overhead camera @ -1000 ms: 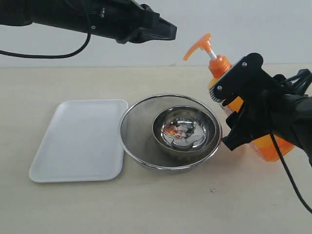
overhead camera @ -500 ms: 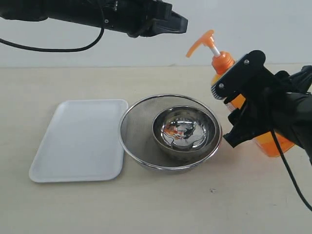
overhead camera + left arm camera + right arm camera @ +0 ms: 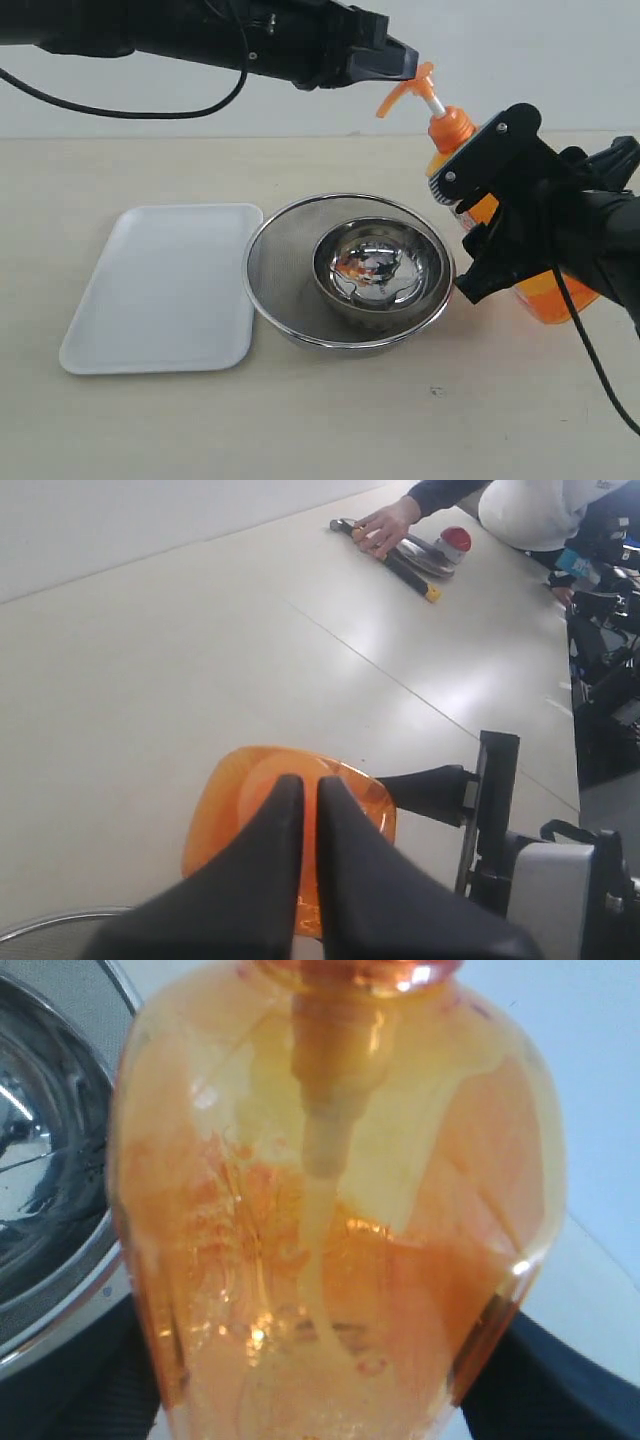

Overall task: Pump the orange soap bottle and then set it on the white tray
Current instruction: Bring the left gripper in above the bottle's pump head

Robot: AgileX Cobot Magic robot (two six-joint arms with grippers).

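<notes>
The orange soap bottle leans to the left at the right of the table, its base off the surface. My right gripper is shut on its body, and the bottle fills the right wrist view between that gripper's dark fingers. The orange pump head stands raised on its white stem. My left gripper has reached across from the left; it is shut, its tip right at the top of the pump head. The white tray lies flat at the left.
A round steel mesh strainer holding a shiny steel bowl sits between the tray and the bottle, close to the right gripper. Far across the table a person's hand rests on some tools.
My left arm has swept to the right, bringing its shut tip to the pump head. The bottle and right gripper have barely shifted.
</notes>
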